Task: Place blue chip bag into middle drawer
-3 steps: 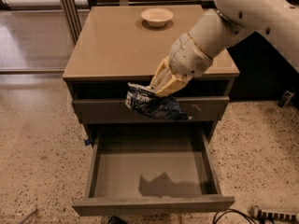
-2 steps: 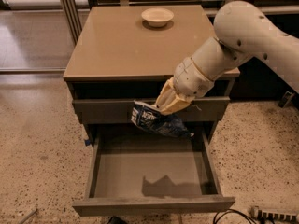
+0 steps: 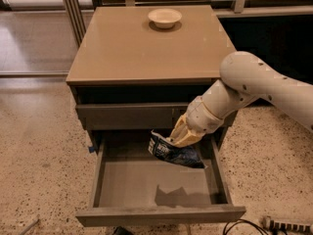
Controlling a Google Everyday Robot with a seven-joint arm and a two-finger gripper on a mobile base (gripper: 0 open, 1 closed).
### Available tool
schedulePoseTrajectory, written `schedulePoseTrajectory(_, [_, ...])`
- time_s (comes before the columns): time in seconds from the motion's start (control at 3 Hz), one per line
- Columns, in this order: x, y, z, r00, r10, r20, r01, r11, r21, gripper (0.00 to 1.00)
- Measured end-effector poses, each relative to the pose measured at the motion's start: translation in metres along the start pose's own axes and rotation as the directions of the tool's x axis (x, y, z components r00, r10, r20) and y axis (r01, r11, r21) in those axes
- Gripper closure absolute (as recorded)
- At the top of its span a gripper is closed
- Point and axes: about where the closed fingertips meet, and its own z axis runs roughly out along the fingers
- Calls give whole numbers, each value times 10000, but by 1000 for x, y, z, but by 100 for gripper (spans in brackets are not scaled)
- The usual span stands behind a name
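Observation:
The blue chip bag [image 3: 174,152] is a crumpled navy foil bag with white print at its left end. It hangs from my gripper [image 3: 180,138], which is shut on its upper edge. The bag is inside the opening of the pulled-out middle drawer [image 3: 161,214], above the back right part of the drawer's flat grey floor, and casts a shadow on the floor below it. My white arm [image 3: 254,84] reaches in from the right, in front of the cabinet.
A cream bowl [image 3: 165,17] stands at the back of the tan cabinet top [image 3: 137,53]. The closed drawer front [image 3: 122,116] sits just above the gripper. Speckled floor surrounds the cabinet; cables lie at bottom right [image 3: 264,225].
My gripper has carried the bag down and to the right, from in front of the upper drawer front into the open drawer's space. The bag's shadow has moved right.

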Motion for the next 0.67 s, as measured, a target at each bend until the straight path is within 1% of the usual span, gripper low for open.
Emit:
schedulePoseTrajectory(0.33, [0,0,0,10000,0,0,0,10000,0,100])
schedulePoseTrajectory(0.67, [17,-2,28,9971,282,710,-278,9996,-71,100])
